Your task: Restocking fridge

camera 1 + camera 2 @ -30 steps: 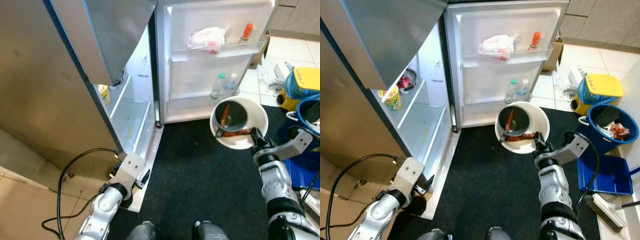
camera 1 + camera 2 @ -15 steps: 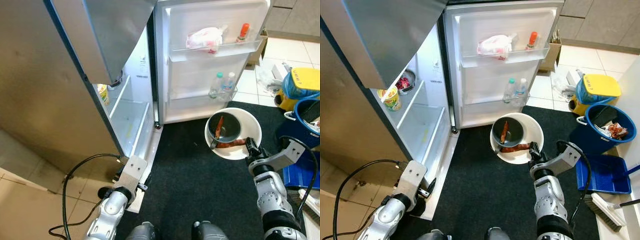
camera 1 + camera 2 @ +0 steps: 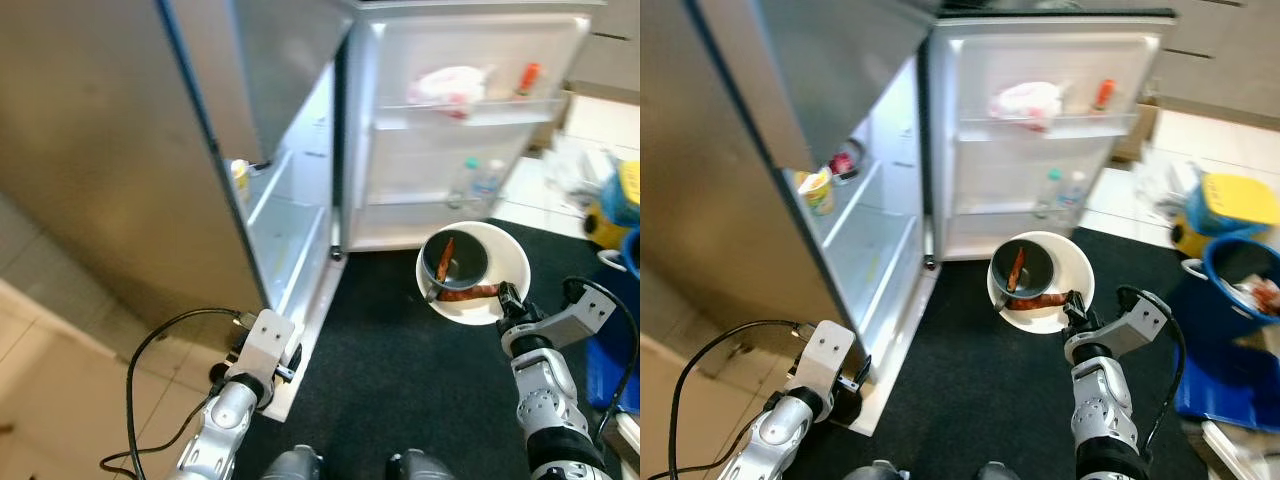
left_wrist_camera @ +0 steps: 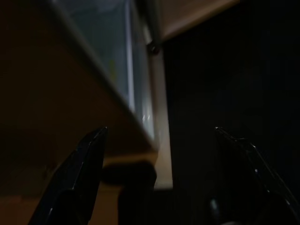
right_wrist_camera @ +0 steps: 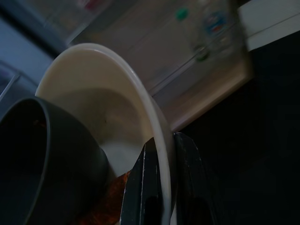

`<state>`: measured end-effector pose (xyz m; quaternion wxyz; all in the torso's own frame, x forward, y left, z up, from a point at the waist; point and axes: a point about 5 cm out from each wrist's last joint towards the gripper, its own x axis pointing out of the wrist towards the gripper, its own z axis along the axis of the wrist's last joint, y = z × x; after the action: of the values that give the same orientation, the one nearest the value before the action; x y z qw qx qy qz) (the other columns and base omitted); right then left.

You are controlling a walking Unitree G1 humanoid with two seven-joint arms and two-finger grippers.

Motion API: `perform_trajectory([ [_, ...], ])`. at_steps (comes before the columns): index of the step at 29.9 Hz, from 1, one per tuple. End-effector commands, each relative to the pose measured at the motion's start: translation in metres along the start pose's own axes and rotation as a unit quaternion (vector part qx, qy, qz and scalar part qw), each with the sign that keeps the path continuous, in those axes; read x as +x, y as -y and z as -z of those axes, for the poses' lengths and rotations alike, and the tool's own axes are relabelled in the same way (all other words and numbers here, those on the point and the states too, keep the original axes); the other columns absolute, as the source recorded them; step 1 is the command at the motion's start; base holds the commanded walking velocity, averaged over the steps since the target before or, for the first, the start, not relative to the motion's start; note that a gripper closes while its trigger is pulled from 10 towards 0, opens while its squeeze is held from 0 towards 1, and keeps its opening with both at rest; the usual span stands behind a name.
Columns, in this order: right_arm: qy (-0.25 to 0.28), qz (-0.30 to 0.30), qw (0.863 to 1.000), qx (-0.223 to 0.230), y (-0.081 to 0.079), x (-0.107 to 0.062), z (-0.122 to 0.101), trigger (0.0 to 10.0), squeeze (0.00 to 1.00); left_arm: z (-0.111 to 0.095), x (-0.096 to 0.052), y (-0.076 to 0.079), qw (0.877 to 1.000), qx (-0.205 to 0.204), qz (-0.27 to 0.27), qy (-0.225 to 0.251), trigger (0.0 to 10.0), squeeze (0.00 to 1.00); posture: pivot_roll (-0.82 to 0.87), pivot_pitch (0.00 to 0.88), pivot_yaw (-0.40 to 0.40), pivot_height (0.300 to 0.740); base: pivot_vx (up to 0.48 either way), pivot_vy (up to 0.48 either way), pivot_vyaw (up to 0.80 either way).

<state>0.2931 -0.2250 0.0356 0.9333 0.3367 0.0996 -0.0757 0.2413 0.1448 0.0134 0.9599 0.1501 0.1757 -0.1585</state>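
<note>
Black mat (image 3: 980,380), blue bucket (image 3: 1245,285), yellow bin (image 3: 1225,200).

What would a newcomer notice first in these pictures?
First, the white bowl that the right claw pinches by its rim over the black mat; it holds a small dark bowl and sausages. Next, the open fridge ahead, with bottles on its door shelf.

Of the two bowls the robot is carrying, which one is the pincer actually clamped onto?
The large white bowl: the right pincer pinches its rim, one finger each side. The smaller dark bowl just sits inside it, untouched.
</note>
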Motion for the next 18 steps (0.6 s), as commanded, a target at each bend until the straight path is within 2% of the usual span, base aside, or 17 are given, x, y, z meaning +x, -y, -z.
perform_trajectory([
  [1, 0.006, 0.010, 1.000, -0.005, 0.0039, -0.0013, -0.0034, 10.0, 0.00, 0.0003, 0.0016, 0.0064, 1.000, -0.003, 0.006, 0.000, 10.0, 0.00, -0.04, 0.124, -0.011, 0.740, 0.000, 0.000, 0.54],
  [7, 0.010, 0.018, 1.000, -0.002, 0.0065, -0.0020, -0.0058, 10.0, 0.00, -0.0014, 0.0039, 0.0068, 1.000, -0.002, 0.007, 0.003, 10.0, 0.00, -0.05, 0.124, -0.010, 0.740, 0.000, 0.000, 0.55],
  [18, 0.014, 0.028, 1.000, -0.001, 0.0086, -0.0022, -0.0077, 10.0, 0.00, -0.0025, 0.0059, 0.0084, 1.000, 0.000, 0.011, 0.005, 10.0, 0.00, -0.05, 0.122, -0.006, 0.740, 0.000, 0.000, 0.80],
])
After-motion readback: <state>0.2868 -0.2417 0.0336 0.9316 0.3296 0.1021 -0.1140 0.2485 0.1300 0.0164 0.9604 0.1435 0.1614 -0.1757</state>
